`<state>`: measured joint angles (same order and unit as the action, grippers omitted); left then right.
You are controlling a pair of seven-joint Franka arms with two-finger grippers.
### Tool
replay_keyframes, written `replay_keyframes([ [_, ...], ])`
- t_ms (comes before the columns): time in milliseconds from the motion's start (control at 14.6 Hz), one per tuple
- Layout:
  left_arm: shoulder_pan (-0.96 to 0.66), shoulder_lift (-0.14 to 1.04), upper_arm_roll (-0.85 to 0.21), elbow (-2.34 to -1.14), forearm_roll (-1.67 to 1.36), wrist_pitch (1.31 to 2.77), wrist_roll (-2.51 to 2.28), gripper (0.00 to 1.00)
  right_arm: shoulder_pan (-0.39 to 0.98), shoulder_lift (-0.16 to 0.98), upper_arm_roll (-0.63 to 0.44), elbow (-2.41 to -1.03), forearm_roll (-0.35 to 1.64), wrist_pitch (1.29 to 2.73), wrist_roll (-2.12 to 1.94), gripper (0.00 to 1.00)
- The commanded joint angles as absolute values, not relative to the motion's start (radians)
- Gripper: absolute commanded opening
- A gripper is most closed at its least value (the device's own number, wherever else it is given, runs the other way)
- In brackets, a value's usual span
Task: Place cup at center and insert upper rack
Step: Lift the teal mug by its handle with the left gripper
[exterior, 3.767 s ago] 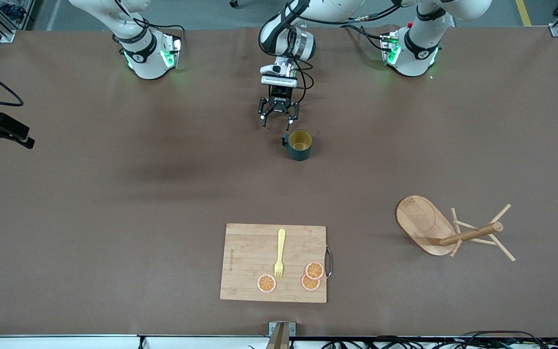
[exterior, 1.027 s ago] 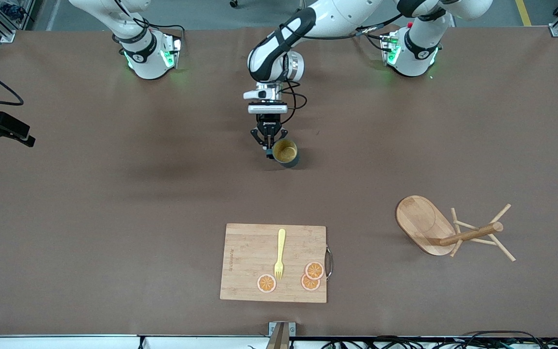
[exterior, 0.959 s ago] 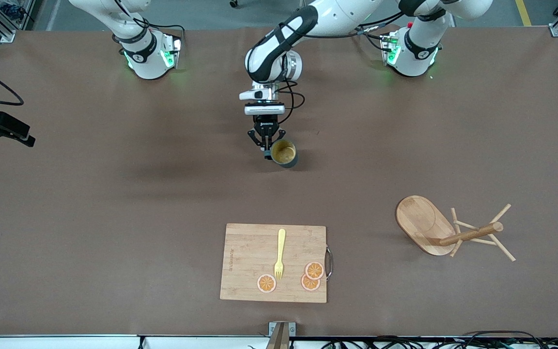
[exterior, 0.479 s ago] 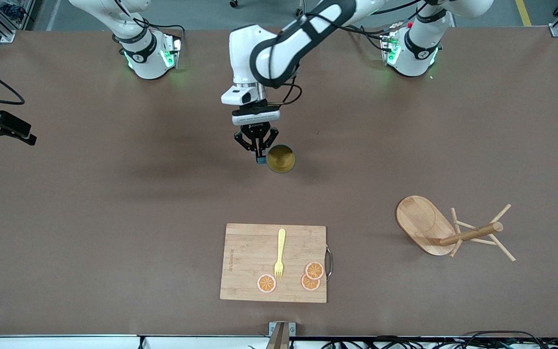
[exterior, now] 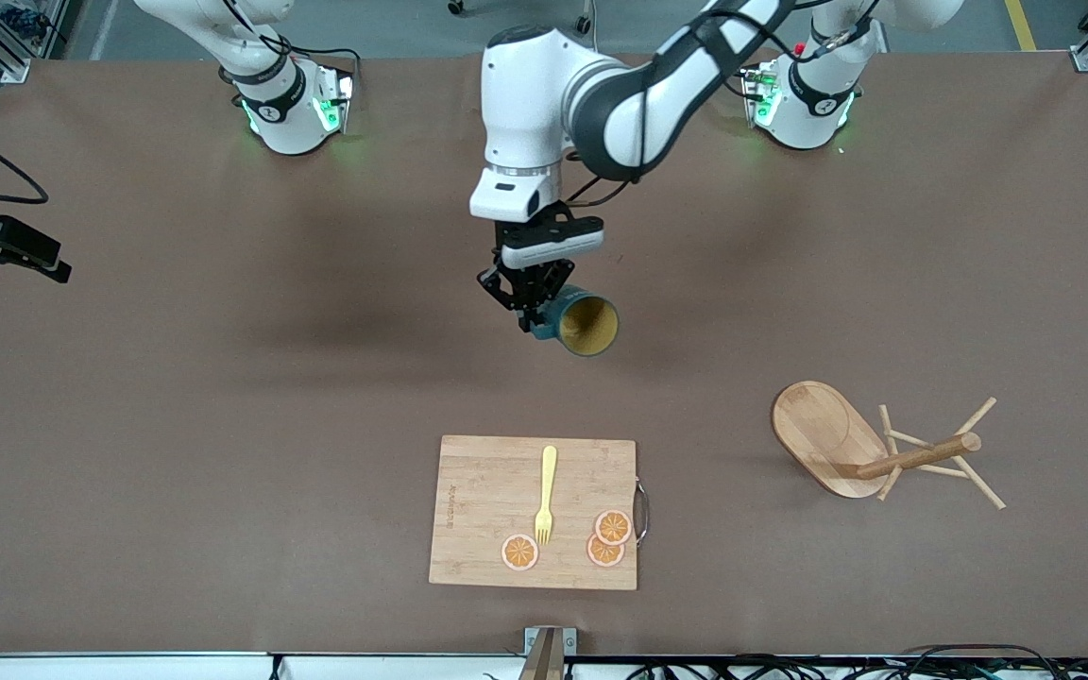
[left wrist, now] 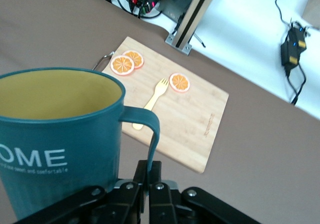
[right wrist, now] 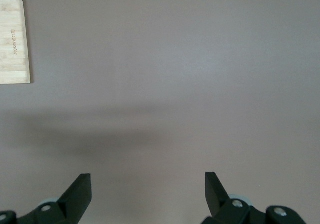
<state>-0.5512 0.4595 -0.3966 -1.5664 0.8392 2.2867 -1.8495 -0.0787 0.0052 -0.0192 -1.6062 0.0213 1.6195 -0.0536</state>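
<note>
The left gripper (left wrist: 148, 176) is closed on the handle of the cup (left wrist: 57, 139), lifted off the table (left wrist: 260, 149). Below it lies a board (left wrist: 192, 126) with a fork (left wrist: 152, 97) and three orange slices (left wrist: 122, 64).

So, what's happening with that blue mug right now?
Left pincer shut on cup handle, cup tilted above mid-table. Right pincer open, waiting. Upper rack standing upright. Nothing in the way.

Glossy white arms with black joint bands, green-lit bases, looping black cables, black-fingered left tool (exterior: 533, 316).
</note>
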Motion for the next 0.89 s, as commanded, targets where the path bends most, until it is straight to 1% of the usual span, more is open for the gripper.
replay_keyframes([
  [0, -0.485, 0.391, -0.405, -1.597, 0.740, 2.316, -1.850, 0.00, -0.080, -0.011, -0.015, -1.611, 0.012, 1.609, -0.063, 1.00],
  [274, -0.379, 0.336, -0.419, -1.611, 0.539, 2.322, -1.847, 0.00, -0.080, -0.011, -0.015, -1.611, 0.011, 1.608, -0.063, 1.00],
  [411, -0.297, 0.289, -0.443, -1.662, 0.453, 2.365, -1.847, 0.00, -0.080, -0.011, -0.015, -1.611, 0.012, 1.609, -0.063, 1.00],
  [616, -0.117, 0.215, -0.521, -1.776, 0.280, 2.462, -1.844, 0.00, -0.078, -0.011, -0.015, -1.609, 0.012, 1.609, -0.063, 1.00],
  [822, 0.052, 0.198, -0.616, -1.810, 0.120, 2.464, -1.792, 0.00, -0.077, -0.011, -0.015, -1.609, 0.012, 1.609, -0.063, 1.00],
])
